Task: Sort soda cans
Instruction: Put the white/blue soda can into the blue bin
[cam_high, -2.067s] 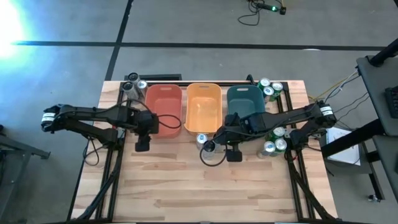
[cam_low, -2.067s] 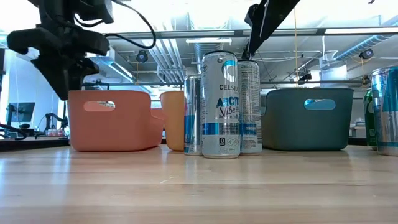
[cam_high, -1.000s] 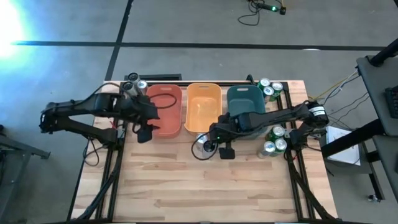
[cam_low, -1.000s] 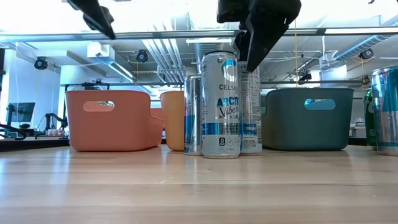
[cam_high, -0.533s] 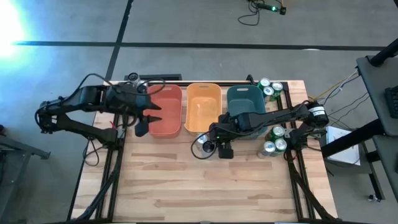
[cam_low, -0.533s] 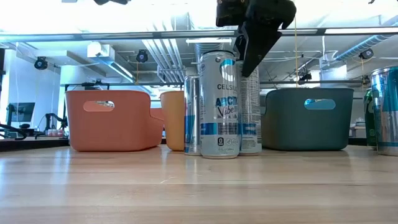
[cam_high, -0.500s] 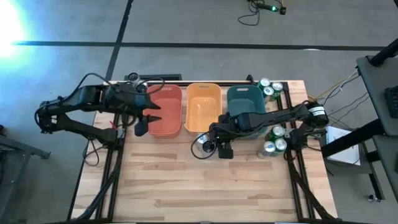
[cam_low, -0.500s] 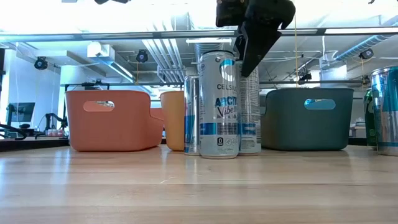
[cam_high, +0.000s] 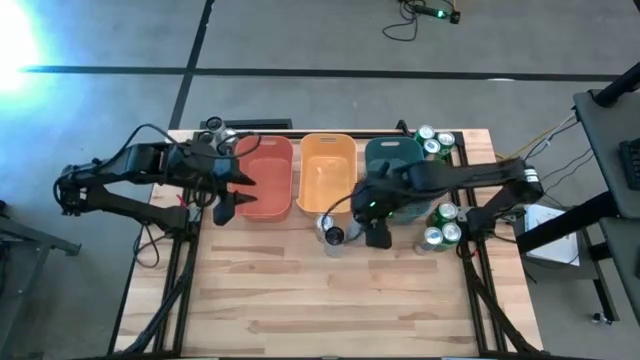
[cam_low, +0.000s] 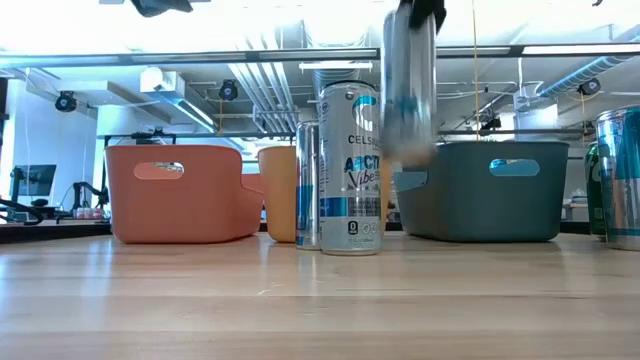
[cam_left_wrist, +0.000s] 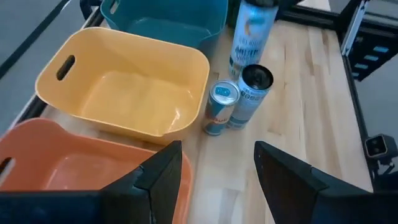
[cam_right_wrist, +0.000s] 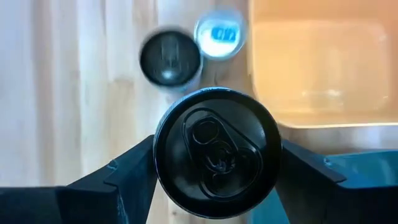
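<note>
Just off the teal bin's (cam_high: 395, 153) near edge, a blue-and-silver can (cam_low: 408, 85) is pinched and held above the table by the right gripper (cam_right_wrist: 217, 163), while the left gripper (cam_left_wrist: 211, 174), fingers spread, is parked over the red bin (cam_high: 266, 160).

high view: overhead, straight down on table (cam_high: 330, 300). low view: tabletop level, facing bins. wrist views: close, looking down; both share orange bin (cam_left_wrist: 124, 93) and two standing cans (cam_right_wrist: 171, 59).

arms: dark, jointed | white bands near bases | looping black cables
</note>
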